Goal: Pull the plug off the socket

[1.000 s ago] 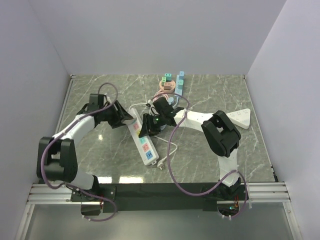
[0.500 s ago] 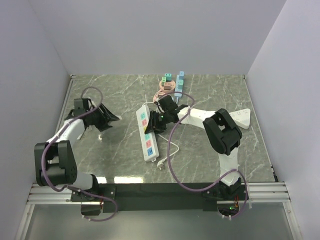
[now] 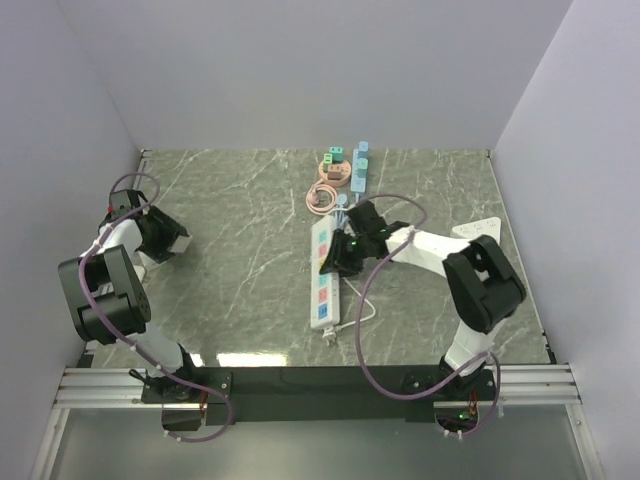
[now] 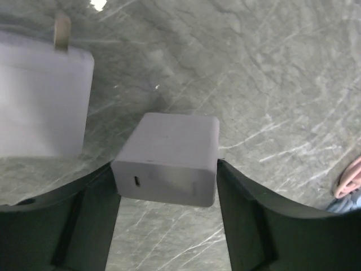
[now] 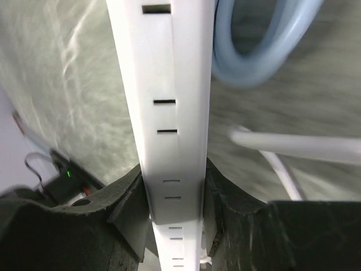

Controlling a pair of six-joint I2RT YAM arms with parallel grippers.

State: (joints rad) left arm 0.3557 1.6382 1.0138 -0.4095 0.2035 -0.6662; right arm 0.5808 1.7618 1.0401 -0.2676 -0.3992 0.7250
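Observation:
The white power strip (image 3: 325, 272) with coloured sockets lies mid-table, its long side running near to far. My right gripper (image 3: 338, 256) is shut across it; in the right wrist view the strip (image 5: 172, 107) stands between the two fingers of the gripper (image 5: 175, 195). The plug (image 4: 169, 159), a white cube charger with a small port on its near face, is out of the strip and sits clamped in my left gripper (image 4: 168, 195). That gripper (image 3: 170, 243) is at the far left of the table, near the wall and well away from the strip.
A pink round piece (image 3: 333, 168), a teal strip (image 3: 359, 163) and a pink coil (image 3: 320, 195) lie at the back. A white flat piece (image 3: 482, 233) lies at the right. The strip's white cable (image 3: 358, 305) trails toward me. A pale blue cable loop (image 5: 259, 51) lies beside the strip.
My left gripper has pulled the plug away from the strip and carried it to the far left. My right gripper has slid the strip to the right and turned it.

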